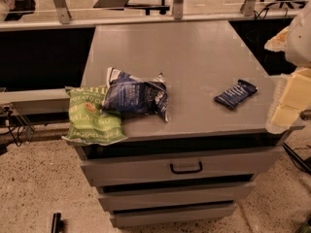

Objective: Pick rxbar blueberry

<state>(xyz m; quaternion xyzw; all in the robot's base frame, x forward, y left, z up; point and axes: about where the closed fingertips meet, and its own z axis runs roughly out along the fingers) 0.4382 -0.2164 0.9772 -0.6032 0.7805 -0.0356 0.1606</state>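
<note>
Nearest us, the grey table (194,47) shows a drawer with a dark handle (186,168). A crumpled green chip bag (92,118) overhangs its front left edge, and a blue-and-white chip bag (133,97) rests partly on it. Well apart to the right, the small flat navy rxbar blueberry (235,94) lies free on the table. What seems to be the pale gripper (291,98) hangs at the right edge, near the bar but not touching it. Its fingers are apart.

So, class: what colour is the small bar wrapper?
The rxbar blueberry is dark navy with pale lettering, camera view; gripper at right edge.
</note>
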